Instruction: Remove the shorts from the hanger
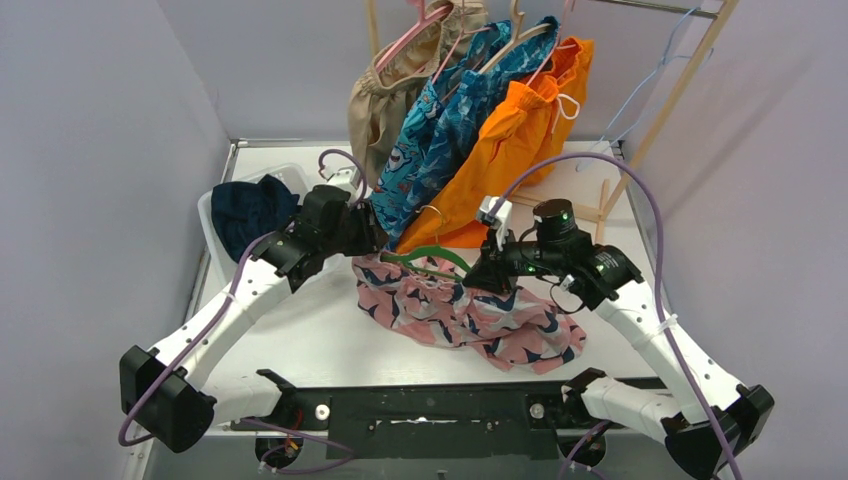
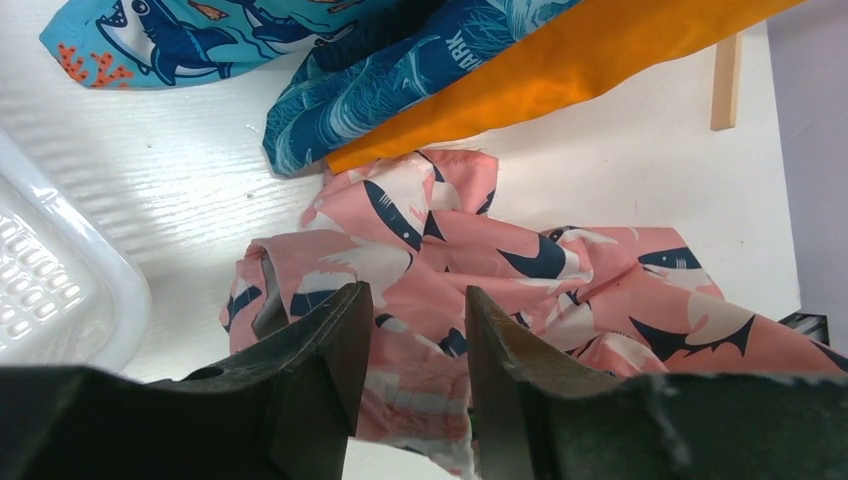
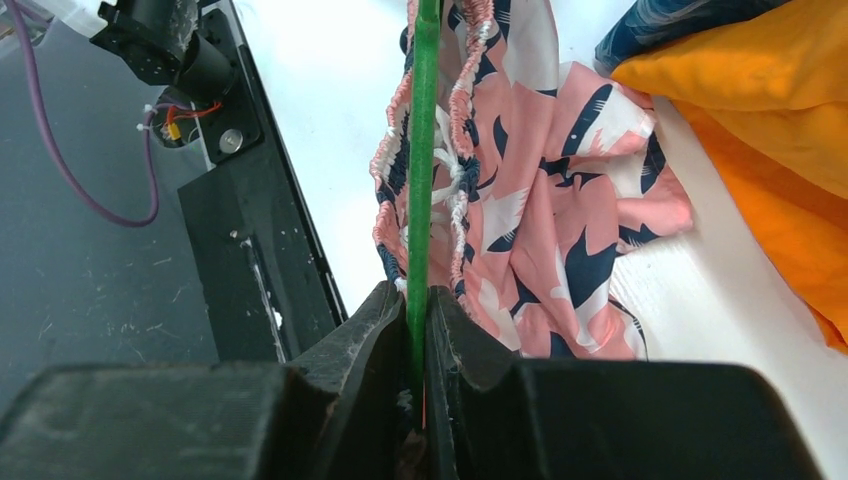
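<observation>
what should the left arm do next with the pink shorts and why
Probably lower the left gripper and close it on the pink shorts. It hangs open just above the fabric, while the right gripper is shut on the green hanger, which runs through the waistband; a grip lets it pull them off.

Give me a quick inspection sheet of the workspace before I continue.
Surface: white table, pink fabric across its middle.
Job's things: pink shark shorts lie crumpled, waistband around the green hanger; tan shorts, turquoise shorts, teal-blue shorts, orange shorts hang on the wooden rack.
Clutter: navy shorts in white bin.
Tools: right tool shut on the hanger; left tool open over the pink shorts.
Cables: purple cables arc over both arms.
Surroundings: lavender walls.
</observation>
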`<state>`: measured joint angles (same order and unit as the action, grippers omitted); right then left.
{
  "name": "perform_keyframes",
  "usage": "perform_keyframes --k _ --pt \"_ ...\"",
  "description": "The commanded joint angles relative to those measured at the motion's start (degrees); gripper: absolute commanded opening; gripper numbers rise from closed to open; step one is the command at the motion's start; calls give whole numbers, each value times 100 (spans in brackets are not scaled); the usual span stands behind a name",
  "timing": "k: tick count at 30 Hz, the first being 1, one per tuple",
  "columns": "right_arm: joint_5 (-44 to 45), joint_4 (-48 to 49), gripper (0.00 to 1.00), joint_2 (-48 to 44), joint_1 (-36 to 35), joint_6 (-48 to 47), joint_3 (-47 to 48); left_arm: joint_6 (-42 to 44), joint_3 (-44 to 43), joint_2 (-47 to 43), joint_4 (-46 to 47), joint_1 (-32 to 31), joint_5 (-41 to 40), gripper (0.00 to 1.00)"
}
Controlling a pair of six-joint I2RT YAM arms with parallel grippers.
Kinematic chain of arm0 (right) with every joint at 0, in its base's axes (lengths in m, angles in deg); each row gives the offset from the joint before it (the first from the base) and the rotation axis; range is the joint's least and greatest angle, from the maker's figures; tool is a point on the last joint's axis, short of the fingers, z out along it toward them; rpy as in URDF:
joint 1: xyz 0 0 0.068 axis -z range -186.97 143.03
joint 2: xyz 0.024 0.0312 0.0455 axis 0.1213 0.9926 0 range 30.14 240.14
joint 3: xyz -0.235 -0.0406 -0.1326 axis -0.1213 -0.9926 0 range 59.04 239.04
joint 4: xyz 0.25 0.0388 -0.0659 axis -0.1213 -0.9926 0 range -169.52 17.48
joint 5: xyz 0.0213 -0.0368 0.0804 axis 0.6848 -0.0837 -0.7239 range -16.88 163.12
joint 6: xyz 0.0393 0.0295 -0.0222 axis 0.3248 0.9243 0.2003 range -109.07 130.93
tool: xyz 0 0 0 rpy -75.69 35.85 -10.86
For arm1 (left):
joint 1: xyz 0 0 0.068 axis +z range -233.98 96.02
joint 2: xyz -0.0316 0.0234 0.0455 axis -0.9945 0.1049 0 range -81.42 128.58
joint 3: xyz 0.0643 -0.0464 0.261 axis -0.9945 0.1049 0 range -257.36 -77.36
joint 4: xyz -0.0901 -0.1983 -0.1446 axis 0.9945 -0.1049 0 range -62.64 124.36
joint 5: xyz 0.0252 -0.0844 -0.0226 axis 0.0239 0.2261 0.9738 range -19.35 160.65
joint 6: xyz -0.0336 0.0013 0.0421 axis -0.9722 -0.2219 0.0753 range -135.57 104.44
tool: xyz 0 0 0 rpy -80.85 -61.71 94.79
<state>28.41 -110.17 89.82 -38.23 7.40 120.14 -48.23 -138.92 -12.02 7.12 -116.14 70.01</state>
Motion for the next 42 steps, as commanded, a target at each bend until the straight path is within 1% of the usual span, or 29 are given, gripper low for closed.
perform_keyframes --k 1,2,6,8,11,14,16,18,23,29,32,35,36,37,42 --pt "213 249 0 9 -20 90 95 10 -28 -333 166 0 167 45" --pt "236 222 0 57 -18 86 72 -8 -50 -389 133 2 164 49" --pt "246 302 0 135 -29 131 -9 84 -145 -468 -103 4 115 58" --pt "309 319 0 124 -22 148 -24 146 -156 -483 -148 13 119 59" --pt "365 405 0 53 -16 198 -37 224 -139 -393 -187 9 400 59" --pt "418 399 0 -3 -23 222 -28 275 -108 -257 -217 4 607 58" --pt "364 428 0 -37 -20 269 -51 257 36 -251 -99 5 669 55" --pt "313 491 0 -84 -32 283 -131 252 123 -225 -33 4 674 48" --pt "235 545 0 -185 -24 412 -206 322 34 -18 -157 2 498 38" --pt "209 653 0 -330 -28 492 -305 432 4 114 -239 1 337 30" --pt "263 631 0 -352 -24 470 -318 507 8 156 -317 2 302 21" --pt "339 595 0 -352 -30 450 -309 617 28 160 -346 -1 283 8" --pt "352 585 0 -347 -29 445 -303 667 36 167 -358 -1 276 2" --pt "360 569 0 -357 -30 437 -294 715 39 181 -385 2 239 0" --pt "589 259 0 -471 -18 345 -226 759 69 147 -616 16 -404 0"
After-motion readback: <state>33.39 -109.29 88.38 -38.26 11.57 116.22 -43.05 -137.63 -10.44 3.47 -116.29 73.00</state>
